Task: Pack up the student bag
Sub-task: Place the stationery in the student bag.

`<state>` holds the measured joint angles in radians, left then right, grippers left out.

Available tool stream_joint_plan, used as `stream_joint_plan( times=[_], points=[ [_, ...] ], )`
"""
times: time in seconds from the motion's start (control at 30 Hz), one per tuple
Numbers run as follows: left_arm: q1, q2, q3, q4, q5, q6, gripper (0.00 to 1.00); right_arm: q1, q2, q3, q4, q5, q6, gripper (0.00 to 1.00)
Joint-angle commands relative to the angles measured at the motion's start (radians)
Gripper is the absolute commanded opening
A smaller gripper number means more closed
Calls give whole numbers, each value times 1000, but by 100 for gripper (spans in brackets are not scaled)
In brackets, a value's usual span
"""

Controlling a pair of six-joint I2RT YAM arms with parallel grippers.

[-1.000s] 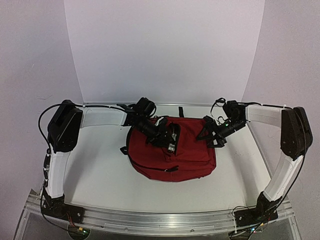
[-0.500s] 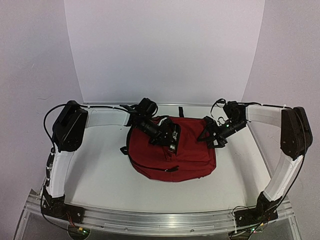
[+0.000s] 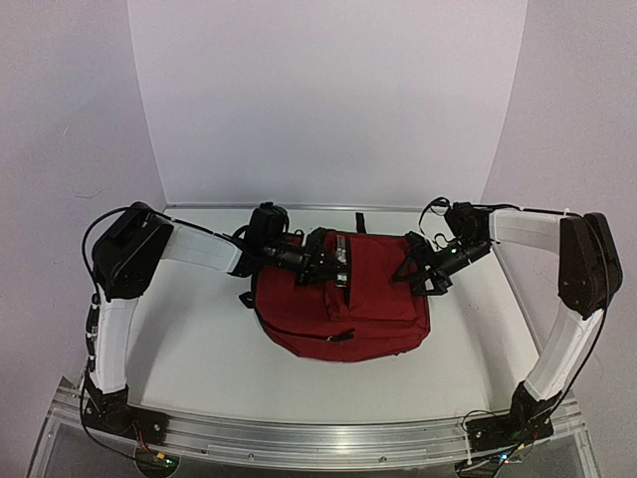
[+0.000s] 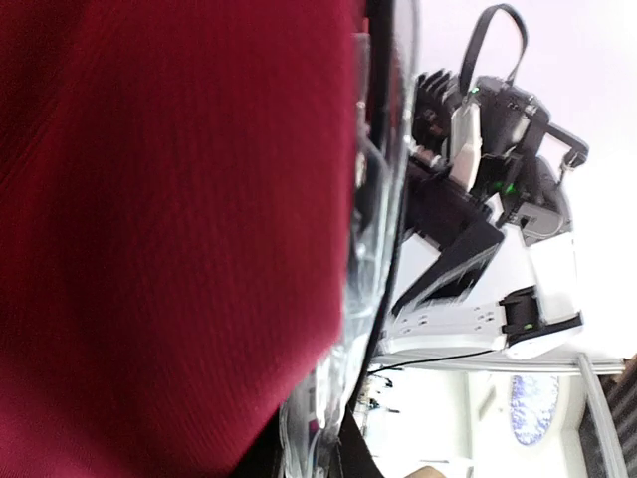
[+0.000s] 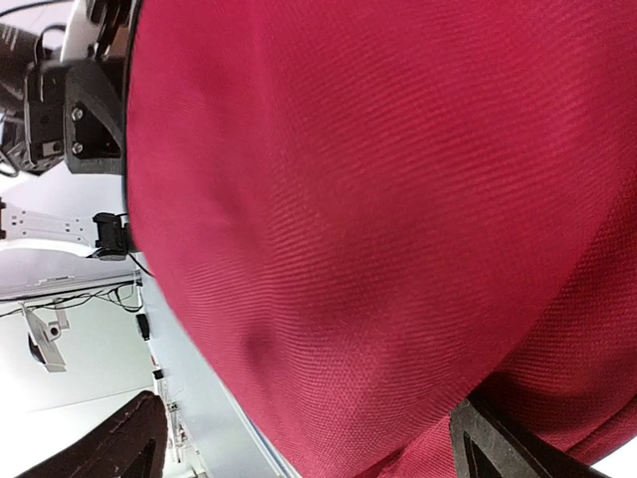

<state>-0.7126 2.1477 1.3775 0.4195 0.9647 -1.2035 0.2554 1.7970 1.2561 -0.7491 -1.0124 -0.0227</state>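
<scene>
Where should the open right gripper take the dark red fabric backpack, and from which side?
Probably the far right corner of the dark red fabric backpack, approached from the right. The right gripper hangs open beside it, and the rounded fabric there bulges toward its fingers, easier to pinch than the flat front.

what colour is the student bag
The student bag is dark red; it shows best in the right wrist view, where its fabric fills the frame.

Matt woven red cloth student bag (image 3: 370,311), smooth white table (image 3: 199,344), brushed metal rail (image 3: 328,439)
</scene>
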Motion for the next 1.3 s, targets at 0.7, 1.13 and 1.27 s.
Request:
stream_joint_plan(
  times=[0.7, 1.13, 1.27],
  points=[
    [-51, -134, 378, -994, -429, 476, 64, -7, -13, 114, -35, 145, 7, 98],
    [54, -249, 317, -1067, -481, 595, 60, 18, -82, 241, -4, 220, -38, 79],
    [72, -176, 395, -1067, -463, 623, 51, 91, -21, 323, 33, 225, -10, 66]
  ],
)
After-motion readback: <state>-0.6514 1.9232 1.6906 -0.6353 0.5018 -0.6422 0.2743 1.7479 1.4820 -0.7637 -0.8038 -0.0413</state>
